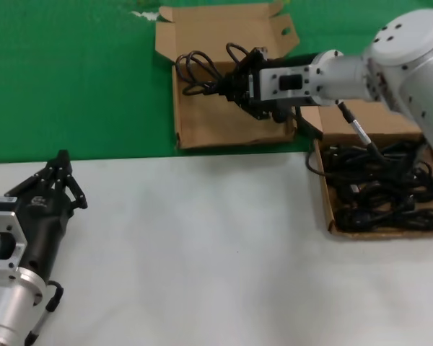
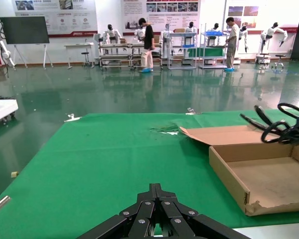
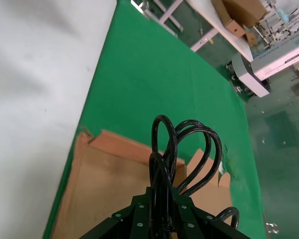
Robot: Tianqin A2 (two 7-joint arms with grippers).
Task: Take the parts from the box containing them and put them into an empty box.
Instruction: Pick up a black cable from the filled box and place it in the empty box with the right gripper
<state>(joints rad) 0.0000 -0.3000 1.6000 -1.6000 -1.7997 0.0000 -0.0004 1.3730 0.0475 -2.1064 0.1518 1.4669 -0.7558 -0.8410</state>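
My right gripper [image 1: 234, 85] is shut on a looped black cable bundle [image 1: 202, 72] and holds it over the empty box [image 1: 224, 126], which lies open on the green mat. In the right wrist view the cable loops [image 3: 182, 144] stick out past the closed gripper [image 3: 162, 199] above the box floor [image 3: 104, 189]. The box containing the parts [image 1: 332, 220] sits at the right, full of black cables [image 1: 382, 191]. My left gripper [image 1: 60, 167] rests shut at the near left of the white table, holding nothing; from its wrist the empty box [image 2: 259, 174] shows to one side.
The green mat [image 1: 72, 79] covers the far half of the work surface, the white tabletop [image 1: 202, 252] the near half. The empty box's lid [image 1: 216, 29] lies folded back behind it. My right arm [image 1: 390, 65] reaches across above the full box.
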